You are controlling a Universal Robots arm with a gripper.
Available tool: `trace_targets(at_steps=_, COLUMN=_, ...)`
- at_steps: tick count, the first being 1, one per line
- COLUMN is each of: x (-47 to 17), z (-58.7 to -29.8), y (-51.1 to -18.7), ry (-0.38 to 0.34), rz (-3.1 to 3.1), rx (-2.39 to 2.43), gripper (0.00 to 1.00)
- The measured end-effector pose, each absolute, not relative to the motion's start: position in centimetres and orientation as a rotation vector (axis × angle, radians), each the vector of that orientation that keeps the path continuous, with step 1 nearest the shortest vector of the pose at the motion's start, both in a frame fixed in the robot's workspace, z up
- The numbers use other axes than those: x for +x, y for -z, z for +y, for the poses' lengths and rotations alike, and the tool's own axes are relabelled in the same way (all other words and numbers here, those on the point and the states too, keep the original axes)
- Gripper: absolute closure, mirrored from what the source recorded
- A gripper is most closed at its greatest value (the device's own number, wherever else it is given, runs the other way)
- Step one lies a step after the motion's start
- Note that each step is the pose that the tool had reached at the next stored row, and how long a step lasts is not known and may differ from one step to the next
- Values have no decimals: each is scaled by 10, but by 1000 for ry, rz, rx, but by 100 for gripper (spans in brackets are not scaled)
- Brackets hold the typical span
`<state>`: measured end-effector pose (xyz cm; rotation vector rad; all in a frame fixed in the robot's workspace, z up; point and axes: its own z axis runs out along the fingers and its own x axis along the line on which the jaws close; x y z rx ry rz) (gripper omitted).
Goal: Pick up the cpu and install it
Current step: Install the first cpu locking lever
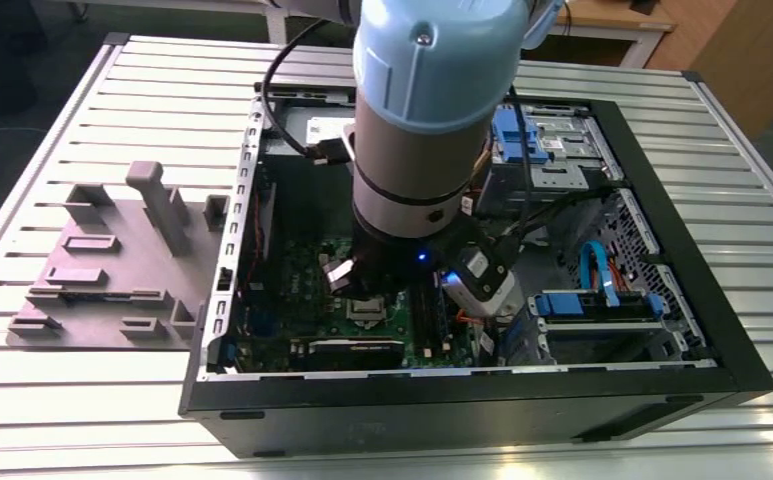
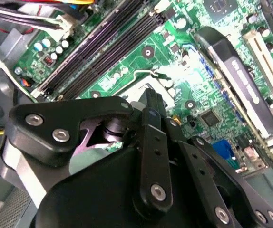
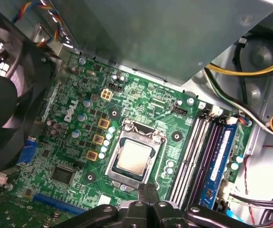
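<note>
The cpu (image 3: 132,156) is sitting flat inside the metal-framed socket (image 3: 135,156) on the green motherboard (image 3: 141,102), inside the open computer case (image 1: 653,300) lying on the bench (image 1: 106,400). The gripper (image 3: 148,187) is hovering just beside the socket's edge, fingers drawn together, holding nothing. Grey plastic blocks (image 1: 106,265) are resting near the bench's edge, at the exterior view's left.

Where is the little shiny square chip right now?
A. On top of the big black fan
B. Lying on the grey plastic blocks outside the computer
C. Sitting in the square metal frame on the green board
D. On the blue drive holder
C. In the first wrist view the chip lies flat inside the metal frame on the green board, just ahead of the gripper.
</note>
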<state>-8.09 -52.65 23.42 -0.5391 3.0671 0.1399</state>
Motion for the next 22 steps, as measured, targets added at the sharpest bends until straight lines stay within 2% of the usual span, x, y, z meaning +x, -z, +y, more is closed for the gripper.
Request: trace_targets(at_steps=22, x=-91, z=-531, y=-205, ry=-118, rz=3088, rx=-443, gripper=90)
